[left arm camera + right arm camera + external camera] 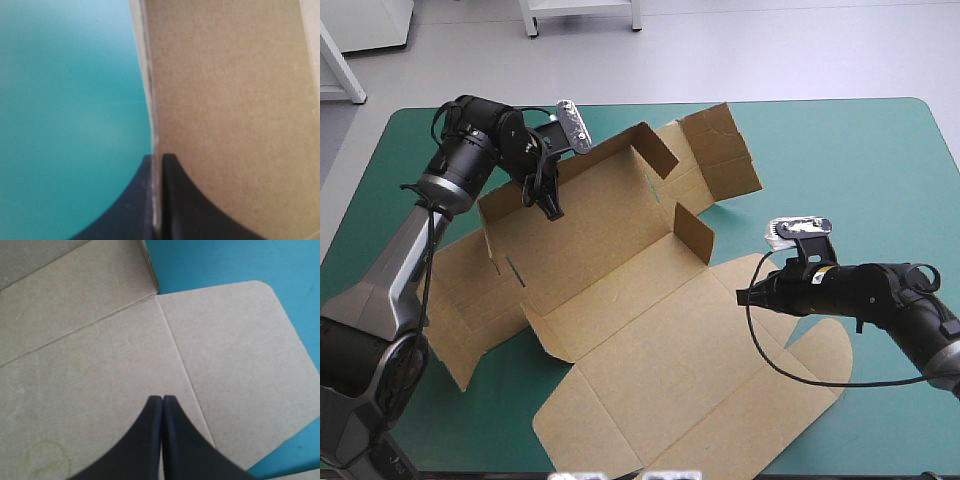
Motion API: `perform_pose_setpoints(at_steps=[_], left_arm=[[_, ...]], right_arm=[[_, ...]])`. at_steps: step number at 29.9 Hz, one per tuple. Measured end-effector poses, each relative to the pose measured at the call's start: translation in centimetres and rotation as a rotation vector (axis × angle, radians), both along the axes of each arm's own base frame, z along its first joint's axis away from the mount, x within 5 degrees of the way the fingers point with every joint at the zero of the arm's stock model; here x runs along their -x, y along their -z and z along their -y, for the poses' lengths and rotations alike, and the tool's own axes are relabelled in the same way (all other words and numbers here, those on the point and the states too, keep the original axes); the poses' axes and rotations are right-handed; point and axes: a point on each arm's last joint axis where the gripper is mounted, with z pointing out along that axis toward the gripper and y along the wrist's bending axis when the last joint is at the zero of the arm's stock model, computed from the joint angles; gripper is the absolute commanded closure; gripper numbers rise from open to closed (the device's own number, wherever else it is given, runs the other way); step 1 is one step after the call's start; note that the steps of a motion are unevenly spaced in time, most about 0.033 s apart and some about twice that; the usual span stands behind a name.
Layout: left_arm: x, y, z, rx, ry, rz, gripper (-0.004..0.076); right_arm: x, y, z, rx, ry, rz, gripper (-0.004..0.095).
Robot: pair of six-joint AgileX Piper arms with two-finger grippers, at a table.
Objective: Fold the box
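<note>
Left hand (552,208), in the view from above, pinches a raised wall (590,180) on the far left side of the box (620,300), while the right hand (748,293) hangs over the near right part with its fingers pressed together. The box is a big brown cut sheet in the middle of the table (880,150). It is half formed: some walls and small flaps stand up around the base, and the wide lid with a rounded flap (820,350) lies flat toward the near edge. In the left wrist view the left hand (156,157) is almost shut on the thin edge of the wall (225,100), with teal-green table (65,100) on its other side. I think the step is to bring this wall fully upright, so the pinch should be firm and the wall should turn along its own crease, not bend in the middle. In the right wrist view the right hand (162,399) makes one point above the flat board (90,365), next to the crease of the rounded flap (235,365). Whether it touches the board I cannot tell. Pressing down there would probably stop the sheet from sliding.
</note>
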Motion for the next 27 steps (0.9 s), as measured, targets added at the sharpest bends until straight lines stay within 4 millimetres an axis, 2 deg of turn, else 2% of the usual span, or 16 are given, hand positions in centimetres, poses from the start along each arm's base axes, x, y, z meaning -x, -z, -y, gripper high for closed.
perform_pose_setpoints(at_steps=[9, 14, 22, 27], left_arm=[[0.6, -0.2, 2.5, -0.011, 0.075, 0.049, 0.0732], [1.2, -0.4, 3.1, -0.033, 0.092, 0.078, 0.0732], [3.9, 0.4, 2.8, -0.086, 0.09, 0.179, 0.0732], [6.1, 1.0, 3.9, -0.125, 0.14, 0.249, 0.0732]], right_arm=[[-0.5, -1.4, -0.2, -0.01, -0.005, 0.041, 0.0927], [-0.9, -1.3, -0.3, 0.004, -0.013, 0.019, 0.0927], [-2.7, -1.8, -0.9, 0.023, -0.035, 0.025, 0.0927], [-3.7, -2.9, -1.3, 0.031, -0.062, 0.048, 0.0926]])
